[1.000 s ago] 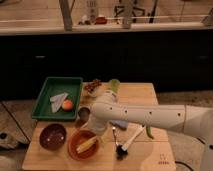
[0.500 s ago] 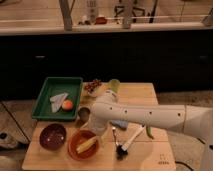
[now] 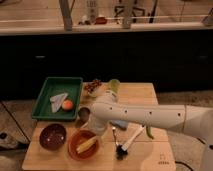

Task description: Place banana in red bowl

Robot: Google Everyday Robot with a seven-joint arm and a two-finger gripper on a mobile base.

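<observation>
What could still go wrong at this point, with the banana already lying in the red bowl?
The banana lies in the red bowl. The gripper hangs low over the table just right of the bowl, so a careless swing back could clip the rim and tip the fruit out. The arm also crosses close above a green vegetable and a small cup; lifting away sloppily might knock either.
</observation>
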